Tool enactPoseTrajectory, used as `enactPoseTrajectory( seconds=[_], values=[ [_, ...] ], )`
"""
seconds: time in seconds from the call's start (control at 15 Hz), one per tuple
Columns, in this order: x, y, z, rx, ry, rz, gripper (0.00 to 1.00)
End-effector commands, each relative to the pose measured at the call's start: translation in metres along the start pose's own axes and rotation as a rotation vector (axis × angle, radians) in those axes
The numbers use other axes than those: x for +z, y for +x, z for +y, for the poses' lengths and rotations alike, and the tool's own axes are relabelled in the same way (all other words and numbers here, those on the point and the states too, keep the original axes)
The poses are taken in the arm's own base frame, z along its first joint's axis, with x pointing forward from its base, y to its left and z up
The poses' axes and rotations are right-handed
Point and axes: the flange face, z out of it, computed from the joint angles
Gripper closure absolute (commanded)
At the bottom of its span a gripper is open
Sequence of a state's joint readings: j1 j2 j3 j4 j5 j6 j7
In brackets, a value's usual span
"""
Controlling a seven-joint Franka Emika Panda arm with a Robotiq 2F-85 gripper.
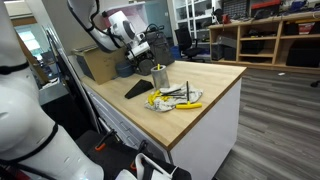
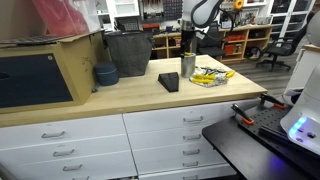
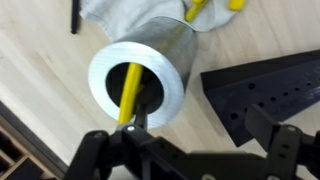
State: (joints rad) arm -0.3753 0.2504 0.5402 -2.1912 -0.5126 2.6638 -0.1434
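Spread wide and holding nothing, the hand (image 3: 188,150) sits at the wrist view's bottom edge just over the metal cup (image 3: 165,45) mid-frame on the tabletop (image 3: 40,70), a yellow-handled tool (image 3: 128,88) inside.

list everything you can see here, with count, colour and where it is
metal cup: one, silver, on the counter under the end effector
slim tool: one, yellow, inside the metal cup
perforated wedge: one, black, beside the metal cup
cloth: one, pale, past the metal cup
hand tools: several, yellow-handled, on the cloth
bowl: one, blue-grey, near the box
bin: one, dark, counter back
box: one, brown, counter end
counter: one, wood top, white drawers
end effector: one, black, open
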Motion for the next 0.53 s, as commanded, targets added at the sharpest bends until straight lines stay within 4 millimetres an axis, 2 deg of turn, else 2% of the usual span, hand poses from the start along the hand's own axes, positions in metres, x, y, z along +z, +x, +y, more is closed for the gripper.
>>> enactPoseTrajectory(
  seconds=[0.0,0.27,0.47],
  values=[
    [-0.015,0.013,0.019,0.040,0.187,0.009,0.00],
    [-0.048,0.007,0.069,0.121,0.281,-0.051,0.00],
    [-0.050,-0.003,0.104,0.155,0.277,-0.116,0.00]
  ],
)
